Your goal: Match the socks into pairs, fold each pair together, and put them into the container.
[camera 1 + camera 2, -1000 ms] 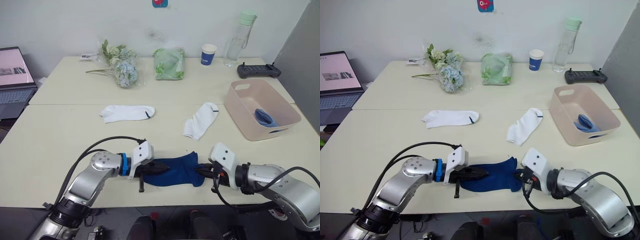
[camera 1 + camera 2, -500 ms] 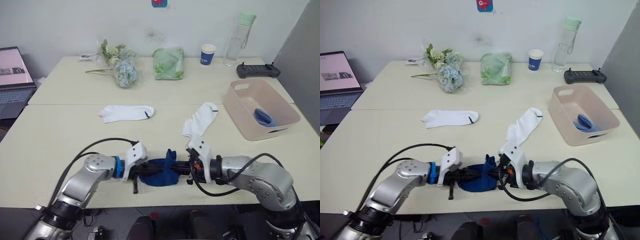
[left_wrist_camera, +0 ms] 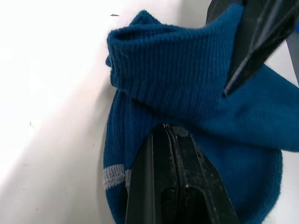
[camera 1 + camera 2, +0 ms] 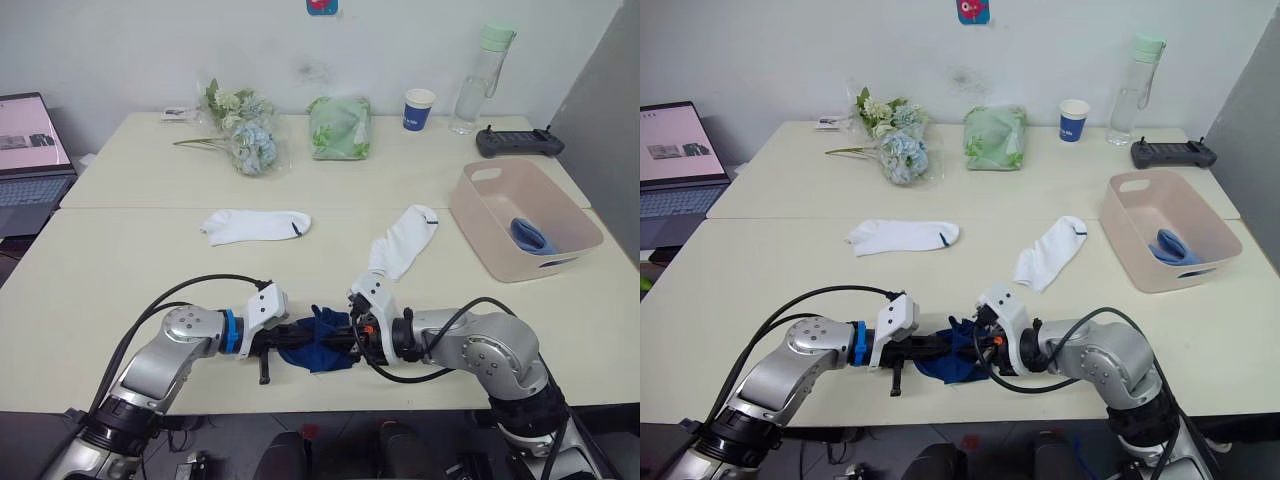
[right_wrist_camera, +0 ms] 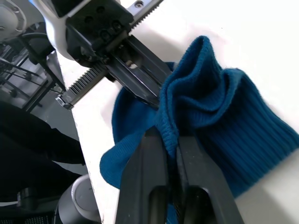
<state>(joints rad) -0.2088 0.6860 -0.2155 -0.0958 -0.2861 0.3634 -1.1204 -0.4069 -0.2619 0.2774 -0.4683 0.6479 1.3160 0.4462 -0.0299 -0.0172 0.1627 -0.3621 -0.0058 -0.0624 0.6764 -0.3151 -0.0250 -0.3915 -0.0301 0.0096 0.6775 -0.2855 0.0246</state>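
The navy blue socks (image 4: 320,342) lie bunched and folded over near the table's front edge, between both grippers. My left gripper (image 3: 167,127) is shut and empty, pressing on their lower layer, and my right gripper (image 5: 169,137) is shut on the folded-over end, close against the left one. Two white socks lie apart further back, one (image 4: 255,225) at the left and one (image 4: 403,242) towards the right. The pink container (image 4: 487,250) stands at the right with light blue socks (image 4: 530,237) inside.
Along the back of the table are a bunch of flowers (image 4: 240,135), a green bag (image 4: 338,127), a blue paper cup (image 4: 419,109), a water bottle (image 4: 474,80) and a black controller (image 4: 518,143). A laptop (image 4: 25,160) sits at the far left.
My right gripper has swung left with one end of the navy socks, folding them over towards the left gripper. The flat socks are now a bunched fold. My left gripper stayed shut, pressing the socks down.
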